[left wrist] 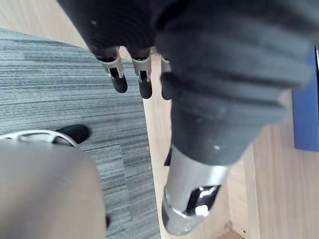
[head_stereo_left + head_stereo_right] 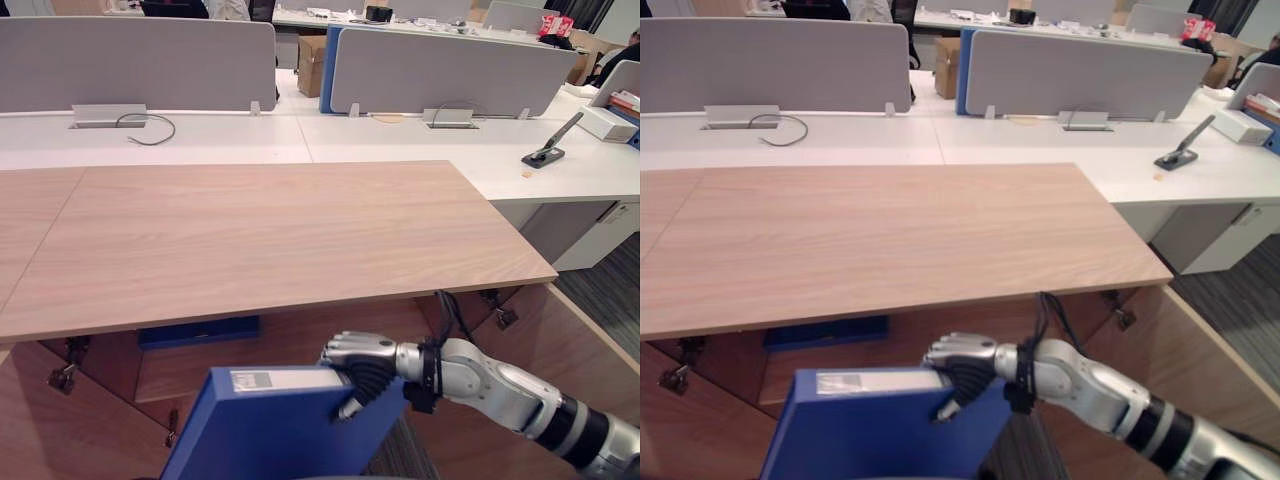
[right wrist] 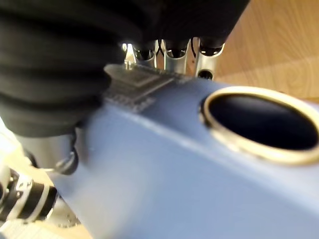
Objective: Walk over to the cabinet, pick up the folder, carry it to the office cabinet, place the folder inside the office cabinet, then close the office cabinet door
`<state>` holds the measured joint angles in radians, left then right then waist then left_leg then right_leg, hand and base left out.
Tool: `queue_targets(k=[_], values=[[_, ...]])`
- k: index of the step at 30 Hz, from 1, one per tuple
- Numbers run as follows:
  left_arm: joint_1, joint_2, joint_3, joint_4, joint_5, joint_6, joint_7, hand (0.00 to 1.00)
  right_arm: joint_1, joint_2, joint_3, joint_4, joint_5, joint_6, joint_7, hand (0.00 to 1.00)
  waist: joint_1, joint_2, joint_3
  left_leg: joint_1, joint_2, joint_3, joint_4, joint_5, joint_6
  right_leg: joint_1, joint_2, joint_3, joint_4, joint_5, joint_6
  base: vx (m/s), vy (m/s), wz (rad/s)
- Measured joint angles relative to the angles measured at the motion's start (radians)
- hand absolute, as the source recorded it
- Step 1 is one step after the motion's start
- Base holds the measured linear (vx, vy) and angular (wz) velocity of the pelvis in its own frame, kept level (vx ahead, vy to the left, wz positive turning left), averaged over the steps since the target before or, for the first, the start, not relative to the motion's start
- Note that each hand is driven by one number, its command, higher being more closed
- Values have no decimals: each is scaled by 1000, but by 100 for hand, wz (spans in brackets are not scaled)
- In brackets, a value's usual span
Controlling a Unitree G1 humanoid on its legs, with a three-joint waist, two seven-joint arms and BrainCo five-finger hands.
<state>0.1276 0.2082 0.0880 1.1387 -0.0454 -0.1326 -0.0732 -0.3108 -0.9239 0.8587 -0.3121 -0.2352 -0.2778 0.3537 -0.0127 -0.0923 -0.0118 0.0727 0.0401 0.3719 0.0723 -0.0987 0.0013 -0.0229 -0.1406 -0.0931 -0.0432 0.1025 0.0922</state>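
Note:
The blue folder is held upright low in front of the wooden office cabinet, whose doors stand wide open. My right hand is shut on the folder's upper right corner, fingers curled over the top edge. In the right wrist view the folder's spine with its metal-rimmed finger hole lies right under the fingers. The folder sits just outside the cabinet opening, below the top panel. My left hand hangs over the grey carpet with relaxed fingers and holds nothing.
Another blue item lies on the shelf inside the cabinet. The left door and right door flank the opening. White desks with grey dividers stand behind, with a black tool on one.

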Motion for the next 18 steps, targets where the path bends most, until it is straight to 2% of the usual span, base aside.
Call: queue_targets(k=[3,7,9,12,13,14,16,17,18], values=[[12,-9,52,22,43,9,3,0,21,-37,28,0,-24,-22,17,100,1,-1,1,0,1,1,2,-1,-1,0,2,3,-2,1,-1,1,-9,-1],[12,-19,101,22,73,18,8,0,75,-14,20,74,-62,-40,38,100,6,-1,2,0,1,1,5,-2,-3,0,0,5,-1,1,-1,0,0,0],[10,-24,111,22,73,21,17,0,106,48,-22,164,-81,-53,37,100,8,2,5,0,1,1,6,-2,-3,0,1,5,0,1,-2,0,0,0],[1,-31,113,22,76,33,50,0,97,209,-72,449,-180,-62,34,100,13,8,19,-1,2,-6,11,-2,-4,0,1,2,-1,1,-2,-4,-4,2],[-9,-33,113,21,78,35,63,0,89,283,-76,573,-250,-49,12,100,22,8,30,-3,1,-14,11,-2,-5,1,0,-4,-1,0,-3,0,0,9],[-15,-35,112,19,80,35,69,0,84,322,-83,637,-282,-40,0,100,26,5,35,-4,1,-22,11,-1,-6,2,-1,-9,-1,-1,-5,-17,-18,22],[-29,-45,104,13,81,36,88,0,70,453,-129,836,-392,-1,-48,100,35,16,54,-24,-2,-52,17,1,-7,2,-7,-37,-5,0,-3,-15,-34,34],[-27,-47,101,6,81,35,92,0,67,476,-144,873,-395,12,-58,100,41,19,59,-28,-3,-59,18,2,-6,3,-8,-43,-6,1,-1,36,-32,42],[-23,-52,94,-7,81,35,102,0,70,530,-217,968,-394,33,-73,100,54,27,62,-41,-7,-83,19,6,-1,5,-11,-65,-8,1,-1,37,-19,32]])
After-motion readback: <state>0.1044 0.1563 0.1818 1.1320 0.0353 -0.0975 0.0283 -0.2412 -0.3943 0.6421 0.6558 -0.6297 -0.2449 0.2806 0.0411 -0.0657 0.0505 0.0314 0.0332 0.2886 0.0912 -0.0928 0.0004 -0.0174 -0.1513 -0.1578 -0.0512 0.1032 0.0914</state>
